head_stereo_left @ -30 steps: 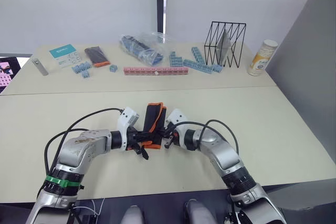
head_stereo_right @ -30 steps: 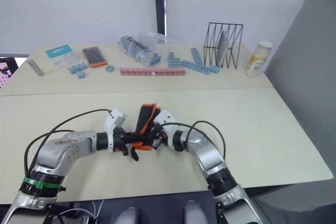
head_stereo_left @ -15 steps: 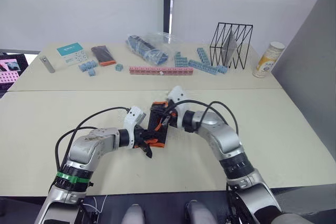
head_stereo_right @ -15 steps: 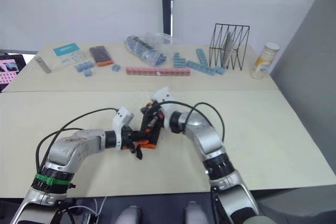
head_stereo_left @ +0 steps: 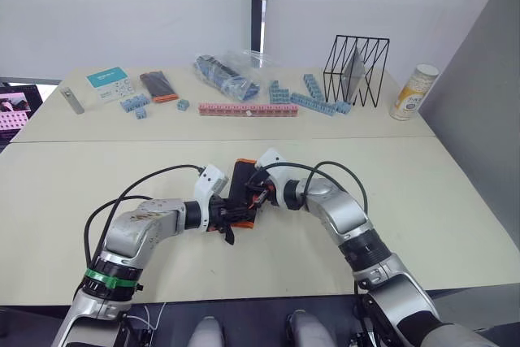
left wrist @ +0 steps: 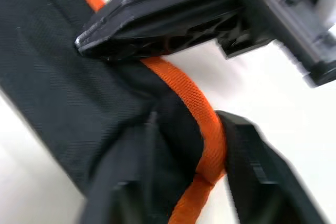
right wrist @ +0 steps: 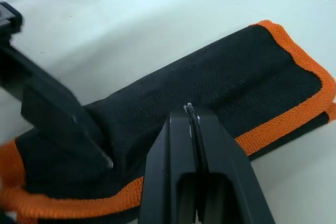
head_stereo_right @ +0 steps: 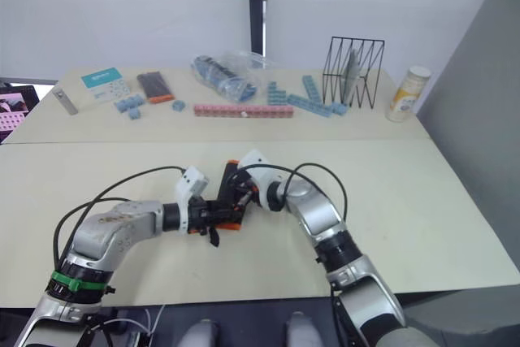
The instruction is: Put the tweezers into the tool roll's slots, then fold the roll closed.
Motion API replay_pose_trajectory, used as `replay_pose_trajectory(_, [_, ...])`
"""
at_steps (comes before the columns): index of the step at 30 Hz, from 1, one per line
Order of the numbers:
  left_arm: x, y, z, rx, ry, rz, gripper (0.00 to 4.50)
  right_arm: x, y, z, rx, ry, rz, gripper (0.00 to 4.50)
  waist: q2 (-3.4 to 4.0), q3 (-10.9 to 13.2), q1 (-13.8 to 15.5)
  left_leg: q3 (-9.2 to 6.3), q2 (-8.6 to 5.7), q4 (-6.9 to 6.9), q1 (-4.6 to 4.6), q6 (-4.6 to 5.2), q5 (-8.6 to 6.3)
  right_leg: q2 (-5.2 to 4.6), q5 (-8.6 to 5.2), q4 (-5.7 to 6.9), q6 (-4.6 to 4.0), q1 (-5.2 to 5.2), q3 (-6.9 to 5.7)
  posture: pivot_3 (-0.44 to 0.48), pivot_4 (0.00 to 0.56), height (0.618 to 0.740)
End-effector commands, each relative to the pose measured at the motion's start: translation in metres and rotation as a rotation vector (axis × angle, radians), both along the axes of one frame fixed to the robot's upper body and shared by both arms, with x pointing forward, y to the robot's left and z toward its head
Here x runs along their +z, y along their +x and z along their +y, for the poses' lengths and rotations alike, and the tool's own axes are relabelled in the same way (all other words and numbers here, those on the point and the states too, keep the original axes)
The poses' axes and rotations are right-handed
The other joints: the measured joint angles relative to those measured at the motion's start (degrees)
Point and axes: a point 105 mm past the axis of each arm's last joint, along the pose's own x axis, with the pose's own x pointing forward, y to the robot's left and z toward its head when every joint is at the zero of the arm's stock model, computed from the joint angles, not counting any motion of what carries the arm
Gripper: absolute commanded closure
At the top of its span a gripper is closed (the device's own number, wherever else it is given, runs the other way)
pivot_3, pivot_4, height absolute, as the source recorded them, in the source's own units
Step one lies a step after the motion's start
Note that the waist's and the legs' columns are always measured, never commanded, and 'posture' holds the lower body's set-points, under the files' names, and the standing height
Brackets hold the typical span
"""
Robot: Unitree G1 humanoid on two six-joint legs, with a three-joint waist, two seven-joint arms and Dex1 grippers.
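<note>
The tool roll (head_stereo_left: pixel 241 183) lies folded shut on the near table, a black fabric bundle with orange edging. My left gripper (head_stereo_left: pixel 230 219) is at its near end, open, with its fingers (left wrist: pixel 247 161) standing on either side of the roll's orange edge (left wrist: pixel 202 114). My right gripper (right wrist: pixel 190 109) is shut, and its tips press down on the roll's black top face (right wrist: pixel 226 85) from the right side. The tweezers and the slots are hidden inside the folded roll.
On the far table lie a pink block strip (head_stereo_left: pixel 245 109), blue blocks (head_stereo_left: pixel 309 97), a plastic bag (head_stereo_left: pixel 223 73), a black wire rack (head_stereo_left: pixel 355 67), a bottle (head_stereo_left: pixel 413 91), a small black-and-orange case (head_stereo_left: pixel 156 84) and a grey metal bar (head_stereo_left: pixel 74 101). A grey panel (head_stereo_left: pixel 487 119) stands at the right.
My left gripper's fingers have spread apart at the roll's near edge. The roll lies flatter than a second ago. My right gripper stays shut on top of it.
</note>
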Motion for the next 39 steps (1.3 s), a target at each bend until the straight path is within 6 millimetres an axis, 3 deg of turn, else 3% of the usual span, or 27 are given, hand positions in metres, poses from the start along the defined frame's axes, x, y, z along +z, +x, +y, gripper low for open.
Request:
replay_pose_trajectory(1, [0.024, -0.003, 0.022, -0.016, -0.049, -0.059, 1.6, -0.022, -0.001, -0.011, -0.035, -0.055, 0.055, 4.5, 0.0, 0.0, -0.2, 0.0, 0.0, -0.01, -0.01, 0.0, 0.0, 0.01, -0.01, 0.0, -0.01, -0.02, 0.0, 0.0, 0.15, 0.721])
replay_pose_trajectory(5, [0.026, 0.0, 0.041, -0.053, 0.018, -0.146, 1.6, -0.023, -0.002, -0.011, -0.033, -0.052, 0.056, 4.5, 0.0, 0.0, -0.6, 0.0, 0.01, -0.15, -0.01, 0.0, 0.0, 0.0, -0.01, -0.02, -0.01, -0.06, 0.0, 0.0, 0.15, 0.721])
replay_pose_trajectory(9, [0.036, 0.002, 0.034, -0.13, -0.014, -0.236, 1.6, -0.024, -0.004, -0.011, -0.032, -0.053, 0.059, 4.5, 0.0, 0.0, -0.5, 0.01, 0.01, -0.16, -0.05, 0.0, 0.0, 0.0, -0.08, -0.09, -0.12, -0.06, -0.01, 0.0, 0.15, 0.721])
replay_pose_trajectory(12, [0.037, 0.003, 0.023, -0.197, -0.051, -0.259, 2.38, -0.025, -0.005, -0.011, -0.032, -0.052, 0.061, 4.5, 0.0, 0.0, -0.4, 0.01, 0.01, -0.15, -0.09, 0.0, 0.0, 0.0, -0.07, -0.1, -0.1, -0.07, -0.01, 0.0, 0.15, 0.721])
replay_pose_trajectory(14, [0.032, 0.004, 0.017, -0.23, -0.052, -0.259, 3.13, -0.026, -0.006, -0.011, -0.033, -0.052, 0.063, 4.5, 0.0, 0.0, -0.4, 0.01, 0.0, -0.15, -0.09, 0.0, 0.0, 0.0, -0.01, -0.09, -0.01, -0.07, -0.01, 0.0, 0.15, 0.721])
replay_pose_trajectory(18, [0.007, 0.011, 0.01, -0.254, 0.016, -0.237, 4.45, -0.026, -0.009, -0.01, -0.03, -0.049, 0.063, 4.5, 0.0, 0.0, -0.3, 0.01, 0.0, -0.19, -0.1, 0.0, 0.0, 0.01, -0.02, -0.11, 0.02, -0.07, -0.01, 0.0, 0.15, 0.721])
replay_pose_trajectory(23, [-0.05, 0.007, 0.014, -0.274, 0.202, -0.187, 4.48, -0.016, -0.017, -0.003, 0.043, -0.006, 0.017, 4.5, 0.05, 0.0, 0.0, 0.0, 0.0, -0.27, -0.17, 0.01, 0.0, 0.01, -0.06, -0.12, 0.04, -0.14, -0.02, 0.0, 0.15, 0.721])
replay_pose_trajectory(25, [-0.058, 0.006, 0.014, -0.272, 0.217, -0.181, 4.48, -0.01, -0.022, 0.002, 0.089, 0.017, -0.005, 4.5, 0.09, -0.1, 0.2, 0.01, 0.0, -0.26, -0.11, 0.01, -0.01, 0.0, -0.06, -0.16, 0.05, -0.05, -0.01, 0.0, 0.15, 0.721])
replay_pose_trajectory(30, [-0.056, 0.002, 0.011, -0.281, 0.201, -0.189, 4.48, 0.005, -0.038, 0.012, 0.225, 0.074, -0.047, 4.5, 0.09, -0.1, 0.1, 0.01, 0.0, -0.17, -0.03, 0.01, 0.0, 0.0, -0.08, -0.11, 0.03, 0.0, 0.0, 0.0, 0.15, 0.721])
replay_pose_trajectory(36, [-0.054, -0.002, 0.014, -0.286, 0.201, -0.192, 4.48, -0.02, -0.032, 0.005, 0.191, -0.025, 0.023, 4.5, 0.12, -0.1, 0.0, 0.01, 0.0, -0.17, -0.02, 0.01, 0.0, 0.0, -0.07, -0.07, 0.04, 0.01, 0.0, 0.0, 0.15, 0.721])
replay_pose_trajectory(39, [-0.053, -0.004, 0.015, -0.294, 0.205, -0.191, 4.48, -0.034, -0.015, -0.002, 0.11, -0.043, 0.069, 4.5, 0.13, -0.1, -0.4, 0.02, 0.01, -0.28, 0.11, 0.01, 0.0, 0.01, -0.07, -0.06, 0.03, 0.05, 0.0, 0.0, 0.15, 0.721])
